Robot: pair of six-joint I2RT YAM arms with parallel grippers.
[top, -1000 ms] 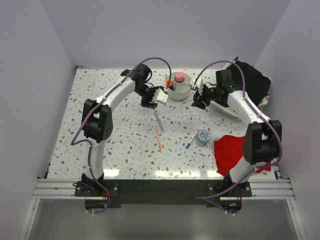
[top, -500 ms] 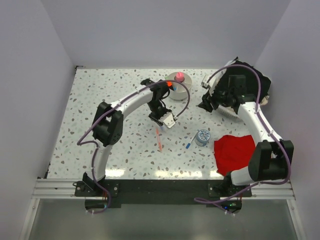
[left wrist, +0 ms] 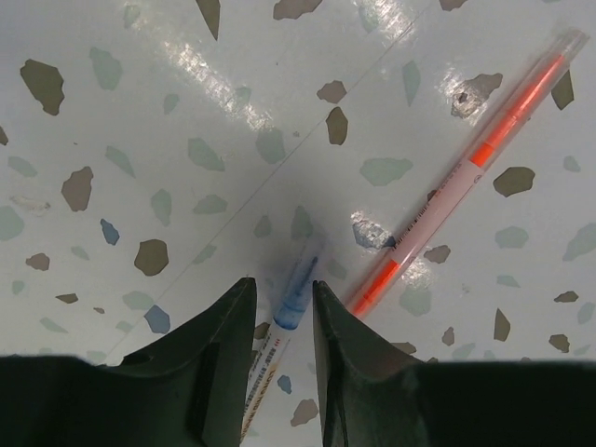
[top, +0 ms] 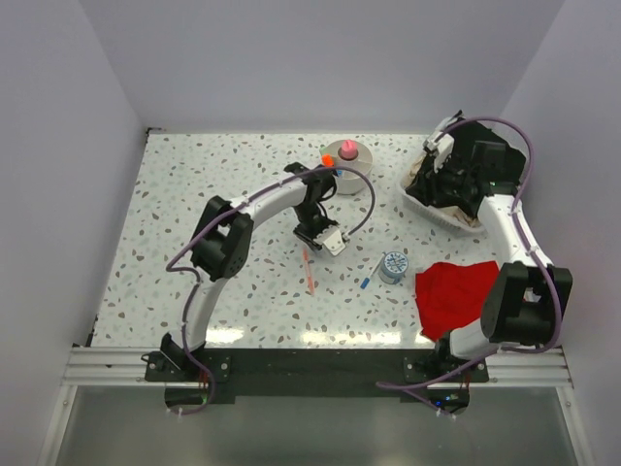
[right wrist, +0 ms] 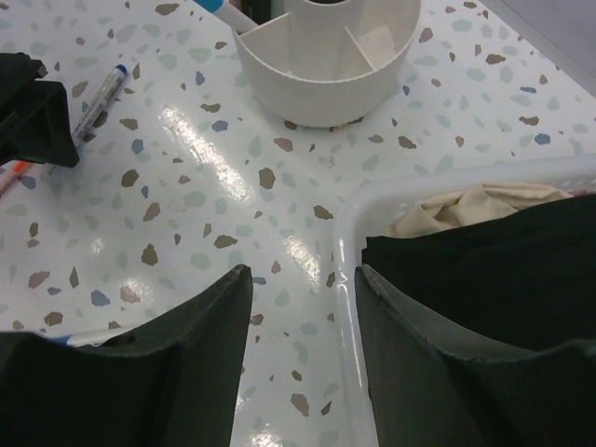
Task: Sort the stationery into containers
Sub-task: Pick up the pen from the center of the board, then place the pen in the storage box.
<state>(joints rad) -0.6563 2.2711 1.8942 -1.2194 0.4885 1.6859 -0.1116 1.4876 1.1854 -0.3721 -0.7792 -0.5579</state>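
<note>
Pick step: my left fingers (left wrist: 214, 372) narrow astride blue pen (left wrist: 296, 296) lying mid-surface, pinch unsure; right fingers (right wrist: 140, 372) half-wide, empty, far right; next pinch firm, lift, carry far to bowl (top: 347, 184).

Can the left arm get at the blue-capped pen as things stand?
Probably yes: the left claw straddles the blue-capped pen on the table, nothing covers it, and the pink pen lies off to one side.
</note>
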